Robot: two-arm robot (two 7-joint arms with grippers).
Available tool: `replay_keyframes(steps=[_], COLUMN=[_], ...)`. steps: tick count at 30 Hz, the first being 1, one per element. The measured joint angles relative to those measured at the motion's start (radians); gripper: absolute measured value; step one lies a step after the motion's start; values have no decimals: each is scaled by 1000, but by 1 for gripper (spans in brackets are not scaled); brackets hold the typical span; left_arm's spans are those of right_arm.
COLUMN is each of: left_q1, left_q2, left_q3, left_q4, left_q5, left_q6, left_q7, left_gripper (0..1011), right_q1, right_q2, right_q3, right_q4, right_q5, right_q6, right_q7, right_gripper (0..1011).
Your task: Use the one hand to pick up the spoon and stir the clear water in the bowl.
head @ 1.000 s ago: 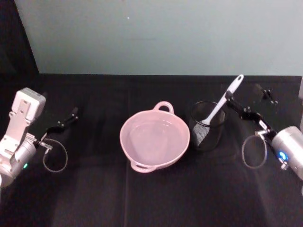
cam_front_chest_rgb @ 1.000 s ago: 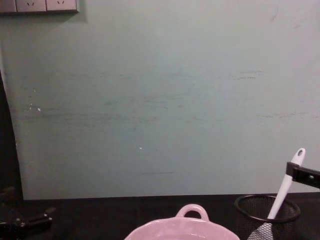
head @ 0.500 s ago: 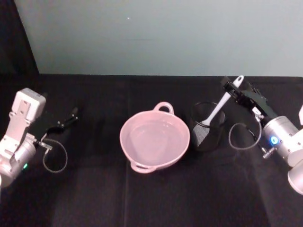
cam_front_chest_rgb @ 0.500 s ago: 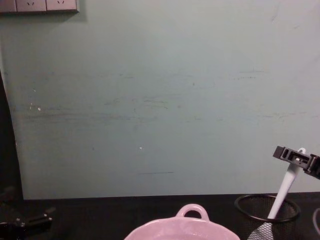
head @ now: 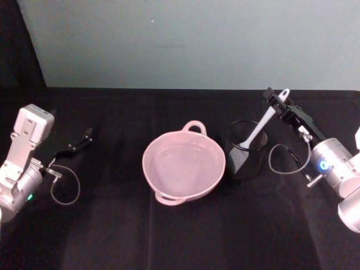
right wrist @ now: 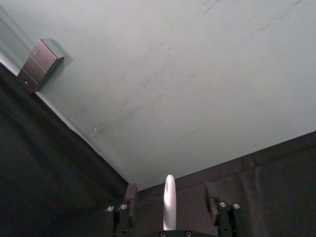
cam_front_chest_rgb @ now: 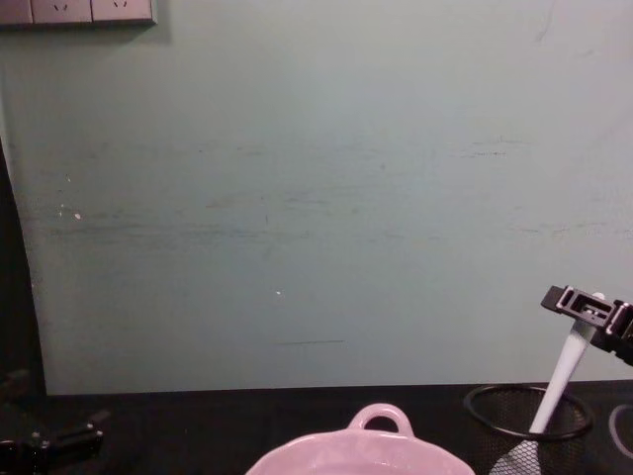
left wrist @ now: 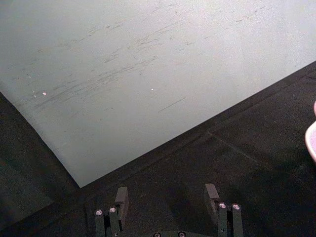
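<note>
The white spoon stands tilted in a black wire-mesh cup, blade down and handle up. My right gripper is open around the top of that handle. In the right wrist view the spoon's handle end sits midway between the fingers, which stand apart from it. Left of the cup is the pale pink bowl, holding clear water that hardly shows. From the chest view, the right gripper hangs above the cup at the spoon. My left gripper rests open at the far left.
A pale green wall runs close behind the black table. A grey cable loop hangs by the left arm, another by the right. The bowl's rim shows in the left wrist view.
My right arm has swung in toward the cup and its gripper has moved from lower on the handle to the handle's top end. Bowl, cup and left arm are unmoved.
</note>
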Motion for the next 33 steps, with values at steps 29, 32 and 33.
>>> replay_keyframes(steps=[29,32,33], left_q1=[0,0,0], left_q2=[0,0,0], left_q3=[0,0,0], left_q4=[0,0,0], left_q5=[0,0,0], left_q6=[0,0,0], left_q7=[0,0,0], left_gripper=[1011,1011,1011], right_q1=[-31,-36,-37], right_q2=[46,60,65], right_q3=[-26,-33,-35], right_q4=[-72,-104,-114], right_q5=[18,-5,-14], right_q6=[-11,-16,-17], right_q7=[-44,-51,-52], right_gripper=[112,112,112])
